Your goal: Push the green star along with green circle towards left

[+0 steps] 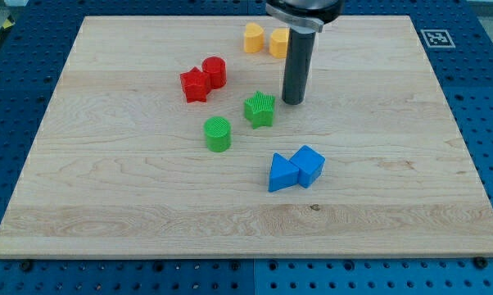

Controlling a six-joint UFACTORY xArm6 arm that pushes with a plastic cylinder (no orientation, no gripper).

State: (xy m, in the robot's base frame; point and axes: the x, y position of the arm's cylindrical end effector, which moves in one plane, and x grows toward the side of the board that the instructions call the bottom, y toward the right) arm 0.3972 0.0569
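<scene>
The green star (260, 109) lies near the middle of the wooden board (107, 180). The green circle (218, 133) lies just to its lower left, a small gap apart. My tip (293, 102) rests on the board just to the right of the green star, slightly toward the view's top, a small gap from it. The dark rod rises from it to the view's top edge.
A red star (194, 85) and a red cylinder (214, 72) touch at the upper left of the green star. Two yellow blocks (254, 38) (278, 43) lie near the top, behind the rod. A blue triangle (282, 174) and a blue cube (309, 165) lie below.
</scene>
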